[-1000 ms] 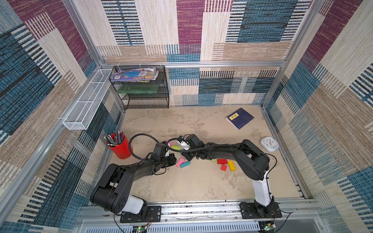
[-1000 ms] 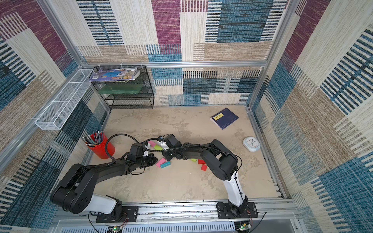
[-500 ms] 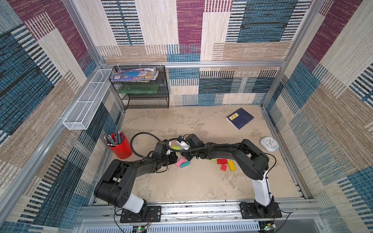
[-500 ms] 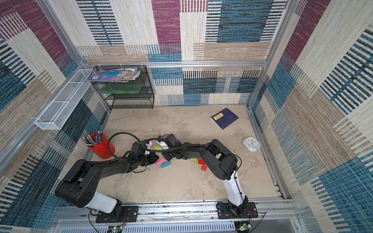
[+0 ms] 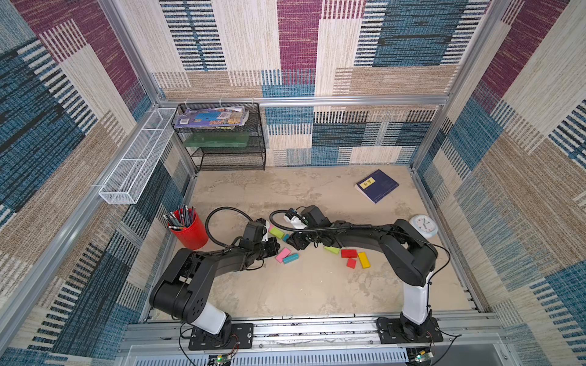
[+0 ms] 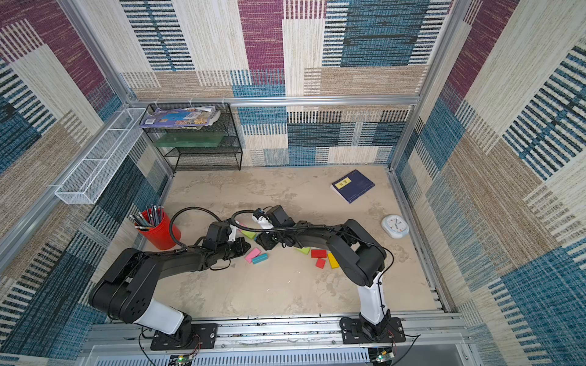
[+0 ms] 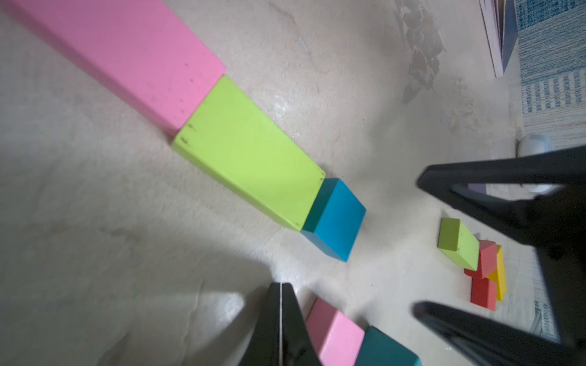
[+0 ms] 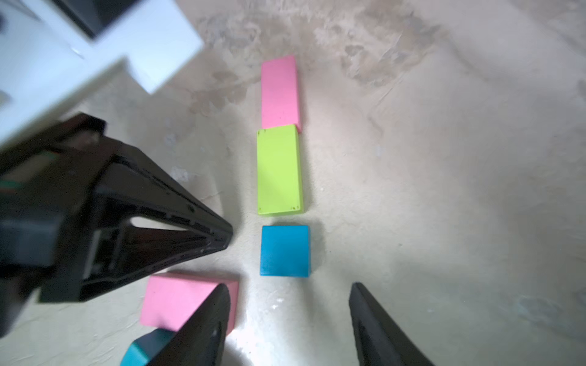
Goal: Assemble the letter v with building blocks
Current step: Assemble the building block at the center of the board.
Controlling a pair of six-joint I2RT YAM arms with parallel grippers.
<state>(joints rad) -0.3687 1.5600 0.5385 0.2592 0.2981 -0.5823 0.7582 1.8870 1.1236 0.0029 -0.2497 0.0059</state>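
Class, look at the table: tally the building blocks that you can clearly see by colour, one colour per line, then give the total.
pink blocks: 2
lime green blocks: 2
teal-blue blocks: 2
red blocks: 2
yellow block: 1
Total in clear view: 9

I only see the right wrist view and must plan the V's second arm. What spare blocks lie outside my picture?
Observer: At least four, near the right arm in a top view: a spare lime green block, a long red block, a short red block, a yellow block.
Operator: Is the other hand holding one?
Observer: No; the left wrist view shows the left hand shut, nothing between its fingers.
Operator: And the teal corner at my picture's edge?
Observer: A long teal block lying alongside the loose pink block.
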